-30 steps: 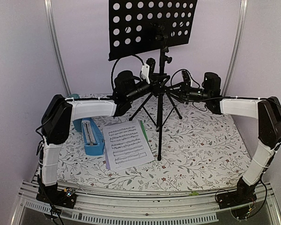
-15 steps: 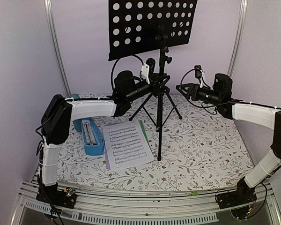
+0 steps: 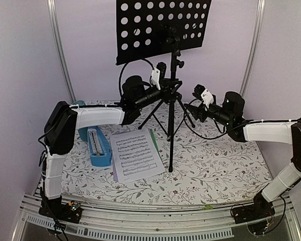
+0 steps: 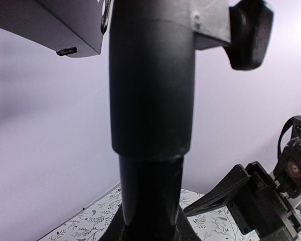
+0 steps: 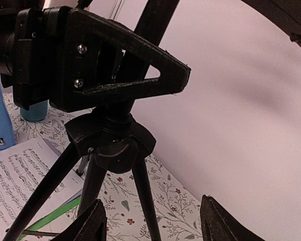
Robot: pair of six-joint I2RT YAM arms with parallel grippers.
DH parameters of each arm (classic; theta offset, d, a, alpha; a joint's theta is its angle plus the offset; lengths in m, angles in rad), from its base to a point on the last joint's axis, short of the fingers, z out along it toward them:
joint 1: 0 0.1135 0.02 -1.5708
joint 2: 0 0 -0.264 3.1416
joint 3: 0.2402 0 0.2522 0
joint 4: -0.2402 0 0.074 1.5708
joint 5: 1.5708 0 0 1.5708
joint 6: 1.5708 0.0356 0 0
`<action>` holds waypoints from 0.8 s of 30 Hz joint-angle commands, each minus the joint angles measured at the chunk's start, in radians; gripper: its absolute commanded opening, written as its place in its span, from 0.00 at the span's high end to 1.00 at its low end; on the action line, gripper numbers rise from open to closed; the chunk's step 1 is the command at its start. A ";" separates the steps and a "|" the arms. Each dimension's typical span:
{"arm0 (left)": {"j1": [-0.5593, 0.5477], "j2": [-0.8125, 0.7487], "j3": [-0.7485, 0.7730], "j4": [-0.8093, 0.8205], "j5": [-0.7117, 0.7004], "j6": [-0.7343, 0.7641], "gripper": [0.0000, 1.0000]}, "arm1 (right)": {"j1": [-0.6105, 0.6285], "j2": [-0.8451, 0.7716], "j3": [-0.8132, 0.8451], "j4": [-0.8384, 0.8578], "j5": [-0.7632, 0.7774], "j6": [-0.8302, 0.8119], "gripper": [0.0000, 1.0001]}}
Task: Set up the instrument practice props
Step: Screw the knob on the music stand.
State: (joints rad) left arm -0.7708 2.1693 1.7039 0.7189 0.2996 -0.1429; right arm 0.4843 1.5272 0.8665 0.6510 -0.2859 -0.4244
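Even, bright light; the music stand [image 4: 151,90] looms blurred close-up.

1. A white tablecloth [image 3: 215,160] printed with small leafy sprigs and red flowers covers the tabletop.
2. A teal cylinder cup [image 5: 34,111] stands upright on the cloth near the far left corner, only partly in view.
3. Plain pale walls [image 3: 25,60] close in the back and sides.
4. Thin metal strips [image 3: 60,55] run up the back corners.
5. A slotted aluminium rail [image 3: 155,213] lines the near edge.
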 commanded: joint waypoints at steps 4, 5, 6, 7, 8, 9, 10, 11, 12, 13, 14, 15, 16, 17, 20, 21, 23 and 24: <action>-0.001 -0.005 -0.002 -0.101 0.027 -0.018 1.00 | 0.073 0.068 0.063 0.032 0.151 -0.334 0.36; 0.000 -0.005 0.000 -0.102 0.027 -0.018 1.00 | 0.081 0.073 0.065 0.032 0.160 -0.366 0.36; 0.000 -0.005 0.001 -0.102 0.028 -0.017 1.00 | 0.089 0.076 0.069 0.032 0.168 -0.383 0.36; 0.000 -0.005 0.002 -0.104 0.028 -0.017 1.00 | 0.095 0.082 0.072 0.032 0.177 -0.408 0.37; 0.000 -0.003 0.004 -0.105 0.029 -0.017 1.00 | 0.099 0.086 0.078 0.032 0.187 -0.419 0.38; 0.000 -0.003 0.007 -0.107 0.030 -0.017 1.00 | 0.101 0.086 0.082 0.032 0.194 -0.430 0.38; 0.000 -0.003 0.008 -0.107 0.031 -0.017 1.00 | 0.102 0.084 0.083 0.032 0.197 -0.438 0.40; 0.001 -0.003 0.009 -0.107 0.030 -0.017 1.00 | 0.102 0.081 0.083 0.032 0.199 -0.441 0.41; -0.001 -0.003 0.009 -0.108 0.031 -0.016 1.00 | 0.104 0.079 0.085 0.032 0.200 -0.446 0.41; 0.000 -0.003 0.011 -0.109 0.030 -0.015 1.00 | 0.105 0.078 0.088 0.031 0.200 -0.450 0.41; -0.001 -0.003 0.011 -0.110 0.030 -0.015 1.00 | 0.108 0.075 0.092 0.027 0.201 -0.461 0.42; -0.001 -0.003 0.012 -0.111 0.030 -0.014 1.00 | 0.110 0.074 0.096 0.021 0.199 -0.472 0.42; 0.000 -0.002 0.012 -0.110 0.031 -0.016 1.00 | 0.112 0.074 0.101 0.013 0.198 -0.481 0.42; -0.001 -0.002 0.013 -0.111 0.031 -0.015 1.00 | 0.112 0.075 0.108 0.004 0.194 -0.490 0.43; 0.000 -0.002 0.013 -0.111 0.031 -0.015 1.00 | 0.113 0.078 0.126 -0.033 0.180 -0.509 0.45; -0.001 -0.001 0.012 -0.111 0.031 -0.015 1.00 | 0.112 0.081 0.133 -0.049 0.173 -0.518 0.46; 0.000 0.000 0.012 -0.111 0.031 -0.016 1.00 | 0.112 0.085 0.146 -0.078 0.161 -0.533 0.49; 0.000 0.000 0.014 -0.111 0.032 -0.017 1.00 | 0.112 0.084 0.149 -0.087 0.153 -0.533 0.50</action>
State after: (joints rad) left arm -0.7696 2.1693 1.7084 0.7109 0.3058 -0.1425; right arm 0.5892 1.6005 0.9775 0.6247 -0.1108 -0.9230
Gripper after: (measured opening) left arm 0.181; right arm 0.518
